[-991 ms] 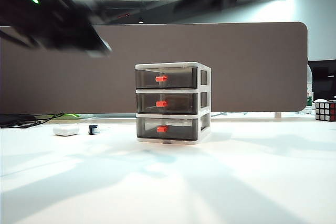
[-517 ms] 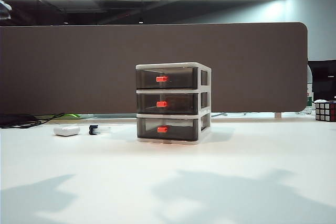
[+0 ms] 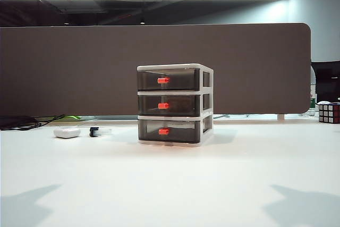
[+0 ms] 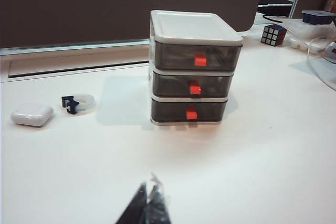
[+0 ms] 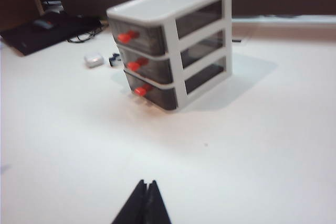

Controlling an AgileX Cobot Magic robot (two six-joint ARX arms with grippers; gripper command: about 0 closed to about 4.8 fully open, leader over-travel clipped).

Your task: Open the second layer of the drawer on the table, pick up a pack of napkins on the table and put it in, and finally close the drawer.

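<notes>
One cabinet point(image 3: 175, 104) upright on bench point(image 3: 170, 184), three drawers, handles camera-facing, seemingly all closed. Left gripper point(image 4: 148, 203), right gripper point(image 5: 145, 203): jaws closed, empty.

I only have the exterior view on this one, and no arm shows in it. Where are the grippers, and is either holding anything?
Observer: The left gripper hangs over the table in front of the drawer, shut and empty.
Operator: And the right one?
Observer: The right gripper is also shut and empty, facing the cabinet from its handle-side corner.
Operator: Is the middle drawer fully in?
Observer: Seen from the side, the second layer has its front in line with the other two.
</notes>
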